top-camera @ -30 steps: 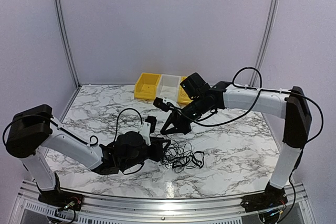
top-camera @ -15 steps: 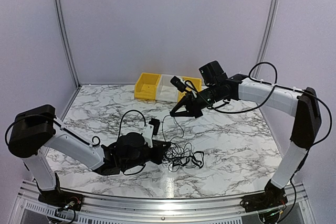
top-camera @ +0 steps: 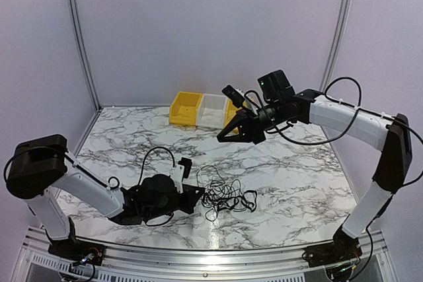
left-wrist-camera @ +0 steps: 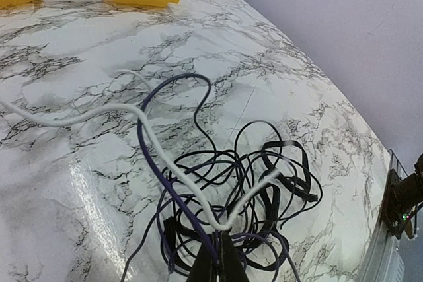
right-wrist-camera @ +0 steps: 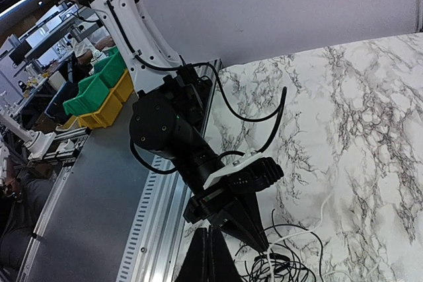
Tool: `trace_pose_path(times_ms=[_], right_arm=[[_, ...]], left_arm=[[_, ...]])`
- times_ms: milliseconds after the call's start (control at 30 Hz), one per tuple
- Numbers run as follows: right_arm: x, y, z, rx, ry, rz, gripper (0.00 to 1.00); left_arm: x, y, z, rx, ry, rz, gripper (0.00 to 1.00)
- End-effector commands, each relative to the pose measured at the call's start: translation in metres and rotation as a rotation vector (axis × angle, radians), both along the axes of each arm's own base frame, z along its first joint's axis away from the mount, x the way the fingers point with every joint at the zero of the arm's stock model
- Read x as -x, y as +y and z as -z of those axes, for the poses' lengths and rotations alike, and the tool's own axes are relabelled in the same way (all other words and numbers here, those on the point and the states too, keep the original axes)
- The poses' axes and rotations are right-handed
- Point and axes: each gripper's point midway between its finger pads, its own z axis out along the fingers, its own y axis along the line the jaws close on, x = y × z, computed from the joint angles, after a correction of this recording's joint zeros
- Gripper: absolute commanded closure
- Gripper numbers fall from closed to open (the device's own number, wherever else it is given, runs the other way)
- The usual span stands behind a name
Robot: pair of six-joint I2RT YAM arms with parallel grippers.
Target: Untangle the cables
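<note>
Both claws together: left claw (left-wrist-camera: 220, 261) clamps cables (top-camera: 228, 197) lower centre; right claw (top-camera: 226, 136) aloft. Next, you draw one strand clear.

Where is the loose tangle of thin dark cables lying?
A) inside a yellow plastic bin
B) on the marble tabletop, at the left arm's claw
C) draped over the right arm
B: the tangle of thin dark cables lies on the marble tabletop, at the left gripper.
</note>
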Motion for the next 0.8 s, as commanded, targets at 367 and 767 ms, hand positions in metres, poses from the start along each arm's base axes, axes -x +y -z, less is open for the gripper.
trace_pose_path(times_ms=[367, 767], right_arm=[[-0.039, -0.033, 0.067, 0.285, -0.343, 0.204, 0.75], [-0.019, 0.013, 0.126, 0.386, -0.256, 0.079, 0.77]], left_arm=[[0.0, 0.008, -0.004, 0.011, 0.045, -0.041, 1.0], [-0.007, 0.069, 0.004, -0.101, 0.17, -0.288, 0.47]])
